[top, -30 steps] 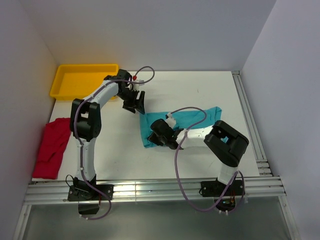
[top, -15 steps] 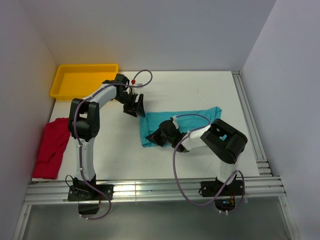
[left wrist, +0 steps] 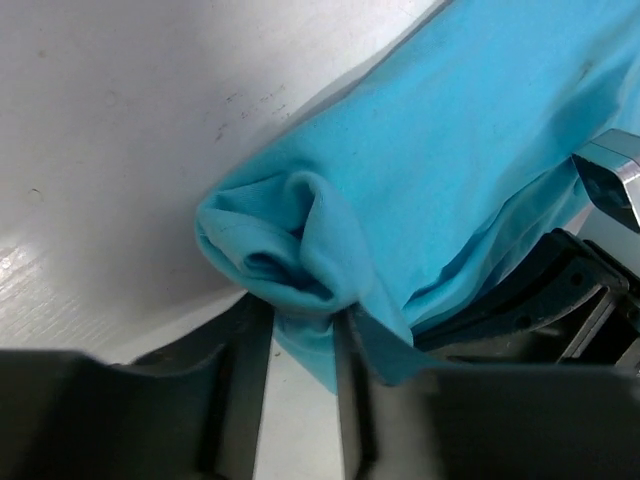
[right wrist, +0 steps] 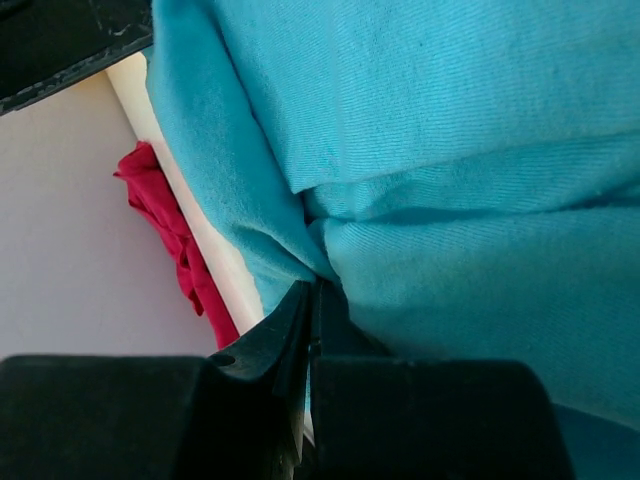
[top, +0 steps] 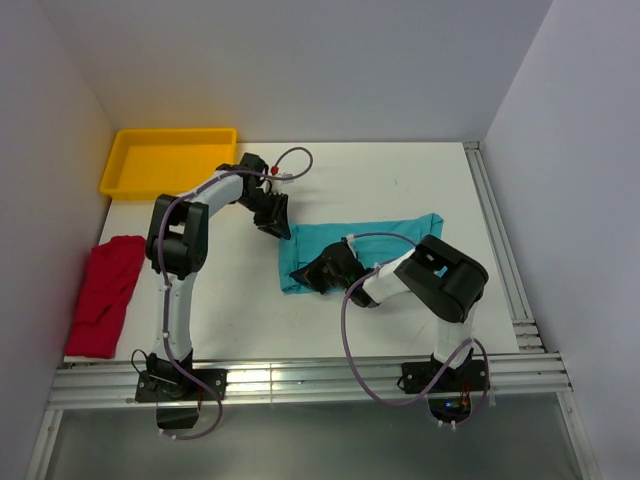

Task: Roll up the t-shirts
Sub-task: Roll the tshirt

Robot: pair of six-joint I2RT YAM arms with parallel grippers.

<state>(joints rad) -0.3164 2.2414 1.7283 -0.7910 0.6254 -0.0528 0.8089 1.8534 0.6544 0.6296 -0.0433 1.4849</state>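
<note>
Pinching the teal t-shirt (top: 315, 242) along its left edge, mid-frame, the right gripper (top: 308, 277) below and the left gripper (top: 280, 224) above both clamp fabric, seemingly to start the roll evenly.

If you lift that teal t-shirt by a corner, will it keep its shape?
Probably not: the teal t-shirt creases softly, so it would likely droop. The cloth looks thin, so probably light; its bunched corner may unroll.
</note>
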